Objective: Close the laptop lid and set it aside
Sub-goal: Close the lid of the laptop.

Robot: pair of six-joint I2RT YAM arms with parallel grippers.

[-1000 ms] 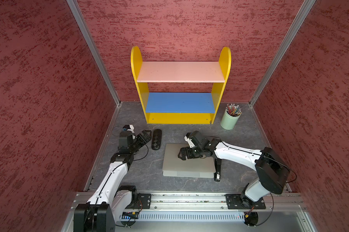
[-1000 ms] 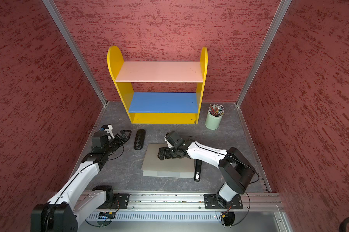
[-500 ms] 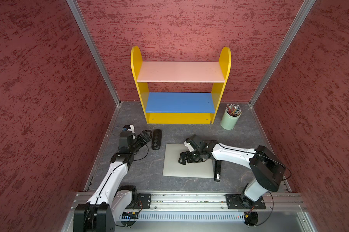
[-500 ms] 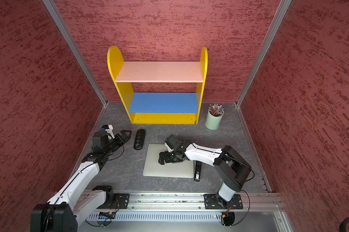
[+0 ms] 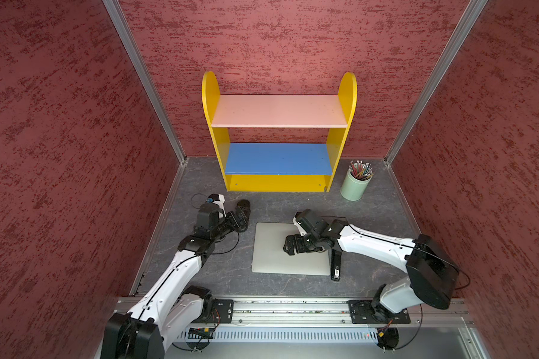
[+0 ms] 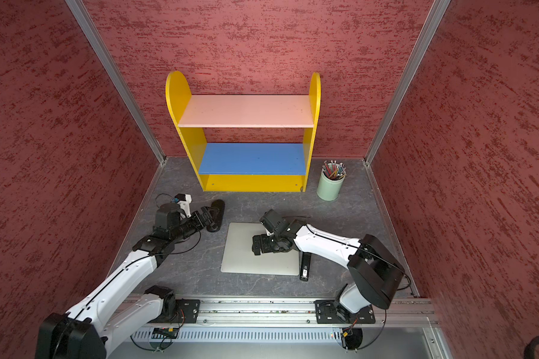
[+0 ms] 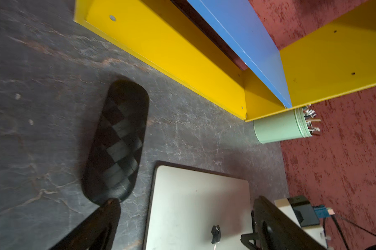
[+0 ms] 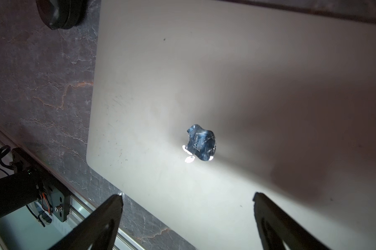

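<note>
The laptop lies flat mid-tabletop, with the laptop lid already down. The right claw hangs low over the lid, released and empty. The left claw, also released, hangs by the black oval case. To set the laptop aside, I would grip or push at an edge, sliding it away from the stapler just beside its right edge.

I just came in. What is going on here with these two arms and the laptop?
The laptop lies on the table with the laptop lid already shut flat. The right gripper is above the middle of the lid, jaws open, gripping nothing. The left gripper is also open, off to the side by the black oval case, apart from the laptop. A black stapler lies along the laptop's edge. Setting the laptop aside seems not yet done.
</note>
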